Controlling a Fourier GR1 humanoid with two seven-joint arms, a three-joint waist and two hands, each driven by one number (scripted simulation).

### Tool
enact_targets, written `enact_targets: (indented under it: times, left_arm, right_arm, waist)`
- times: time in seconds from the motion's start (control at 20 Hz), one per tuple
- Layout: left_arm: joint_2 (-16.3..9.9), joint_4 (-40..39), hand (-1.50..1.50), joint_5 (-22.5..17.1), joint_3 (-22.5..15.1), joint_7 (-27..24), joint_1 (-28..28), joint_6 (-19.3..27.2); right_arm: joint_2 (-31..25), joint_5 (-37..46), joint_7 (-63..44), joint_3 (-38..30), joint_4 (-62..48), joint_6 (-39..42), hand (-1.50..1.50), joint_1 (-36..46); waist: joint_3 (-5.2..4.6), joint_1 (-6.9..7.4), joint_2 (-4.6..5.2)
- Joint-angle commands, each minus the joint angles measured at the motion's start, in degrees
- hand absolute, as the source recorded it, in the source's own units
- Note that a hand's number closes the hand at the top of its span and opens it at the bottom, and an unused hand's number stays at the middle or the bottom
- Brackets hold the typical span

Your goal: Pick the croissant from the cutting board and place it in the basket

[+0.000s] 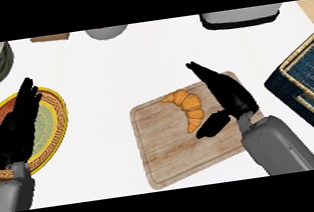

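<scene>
While the croissant (188, 107) still lies on the cutting board (182, 155), I count the pick as not yet made.

My right hand (226, 99) hovers just beside it, fingers straight, thumb spread toward the pastry, holding nothing. Grasp, carry and drop into the basket (313, 81) at the right all remain. Its long axis runs from upper left to lower right, curved, one tip pointing down the board. My left hand (14, 129) rests open over the plate (56, 123).

One croissant (187, 107), one cutting board (174, 151), one basket (313, 81), one plate (55, 117).
</scene>
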State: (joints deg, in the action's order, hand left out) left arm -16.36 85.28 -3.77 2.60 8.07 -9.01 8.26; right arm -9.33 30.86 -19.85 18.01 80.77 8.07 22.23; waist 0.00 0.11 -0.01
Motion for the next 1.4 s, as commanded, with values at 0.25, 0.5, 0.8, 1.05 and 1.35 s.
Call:
enact_targets:
  times: [0.25,0.5,0.8,1.05,1.35]
  left_arm:
    - [2.4,-3.2,0.0,2.0,2.6,-2.4,-1.3,-1.8]
    - [2.2,-2.0,0.0,2.8,3.3,0.7,-2.9,-2.2]
    - [2.2,-1.8,0.0,3.4,4.3,0.2,-2.7,-3.6]
    - [3.0,-3.8,0.0,2.9,5.5,-0.7,-3.5,-4.1]
    - [4.4,-0.5,0.0,5.3,4.6,-0.8,-0.6,-3.6]
  right_arm:
    - [4.6,5.8,3.5,-1.5,-4.0,0.2,-1.5,-1.1]
    - [6.0,8.8,0.1,-3.6,-6.1,1.1,-1.5,1.9]
    - [8.2,12.3,-0.2,-2.3,-5.0,0.6,-1.5,-0.7]
    - [8.9,13.2,6.0,-3.6,-14.7,-3.4,-1.5,1.6]
    - [9.3,13.7,5.3,-5.8,-16.0,-2.1,-1.5,3.9]
  waist:
    - [-0.01,-0.06,0.01]
    - [-0.01,-0.02,0.0]
    - [-0.01,-0.12,-0.02]
    - [-0.01,-0.06,0.04]
    - [0.0,0.03,0.01]
